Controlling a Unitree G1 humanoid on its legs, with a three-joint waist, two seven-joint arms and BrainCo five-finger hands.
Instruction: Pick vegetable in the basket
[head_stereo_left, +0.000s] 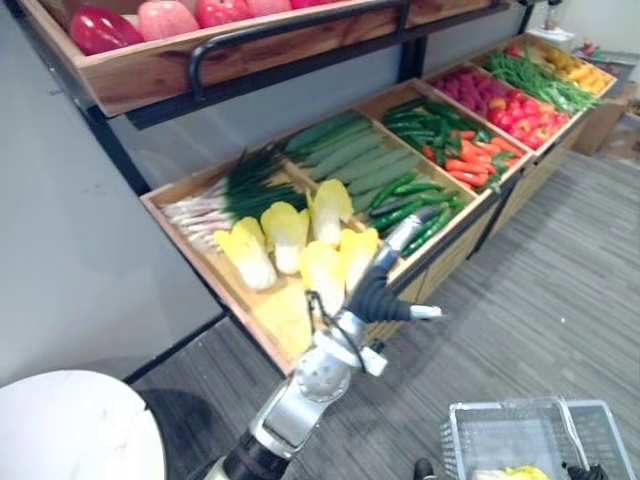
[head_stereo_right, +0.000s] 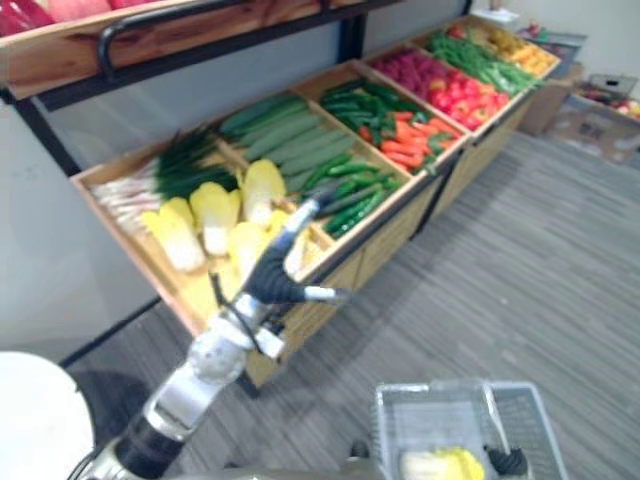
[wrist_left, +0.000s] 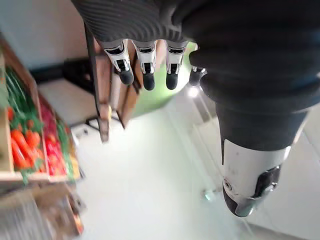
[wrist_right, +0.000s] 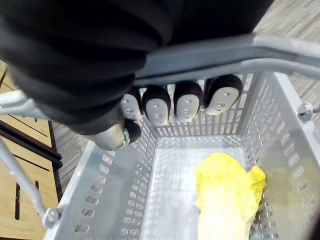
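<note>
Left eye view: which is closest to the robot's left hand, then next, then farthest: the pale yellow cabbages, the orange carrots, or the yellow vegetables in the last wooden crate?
1. Pale yellow cabbages: just by the left hand, in the nearest crate.
2. Orange carrots: farther along the row, to the robot's right.
3. Yellow vegetables: far end of the row.

Five cabbages (head_stereo_left: 284, 232) are showing in one crate (head_stereo_left: 185, 240). A sixth cabbage (wrist_right: 225, 195) is lying in the one basket (wrist_right: 100, 200). Scallions (head_stereo_left: 215, 205), cucumbers (head_stereo_left: 350, 160), peppers (head_stereo_left: 410, 200) and carrots (head_stereo_left: 470, 160) are lying in heaps too dense to count.
</note>
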